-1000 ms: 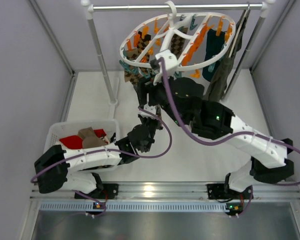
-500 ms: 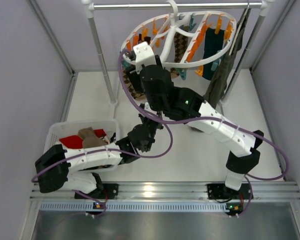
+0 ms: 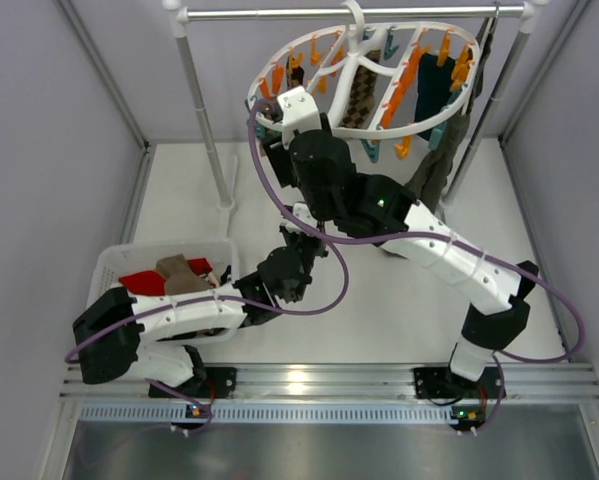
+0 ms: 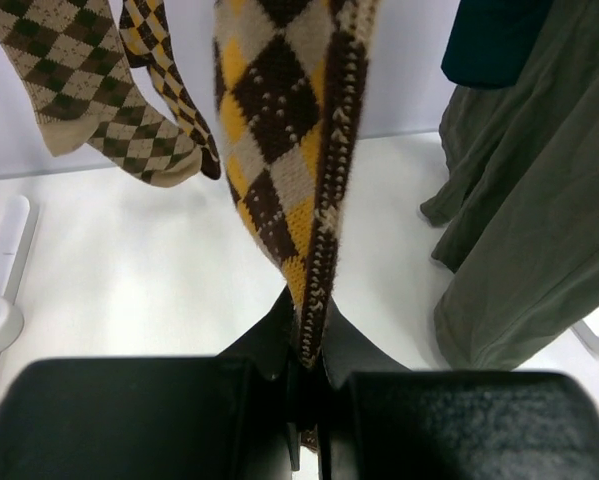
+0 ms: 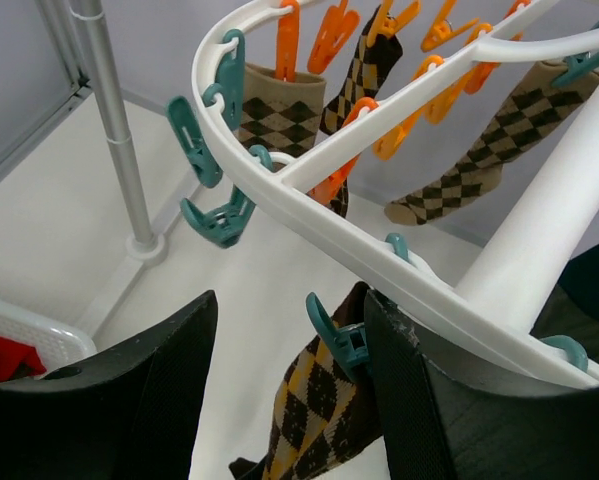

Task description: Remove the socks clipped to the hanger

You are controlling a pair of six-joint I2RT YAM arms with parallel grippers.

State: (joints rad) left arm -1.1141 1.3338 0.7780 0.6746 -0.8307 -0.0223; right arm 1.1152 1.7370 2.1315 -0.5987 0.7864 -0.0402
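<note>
Brown, tan and yellow argyle sock (image 4: 279, 150), taut, top apparently clipped.

White tabletop (image 3: 399, 320) fills centre; pale grey walls (image 3: 39, 150) at 9, 12 & 3 o'clock. Metal clothes rail (image 3: 279, 14) spans 12 o'clock on slanted poles (image 3: 201, 110), the left one's foot at 10. Aluminium extrusion (image 3: 379, 378) crosses 6 o'clock w/ glare mid-strip; steel sheet (image 3: 319, 450) below.

The right gripper (image 5: 290, 320) gapes at 6 o'clock, a teal clip (image 5: 335, 340) (biting an argyle sock (image 5: 314, 400)) between its fingers; orange clips (image 5: 329, 35) crowd the hanger (image 5: 409, 285) at 12 o'clock.
</note>
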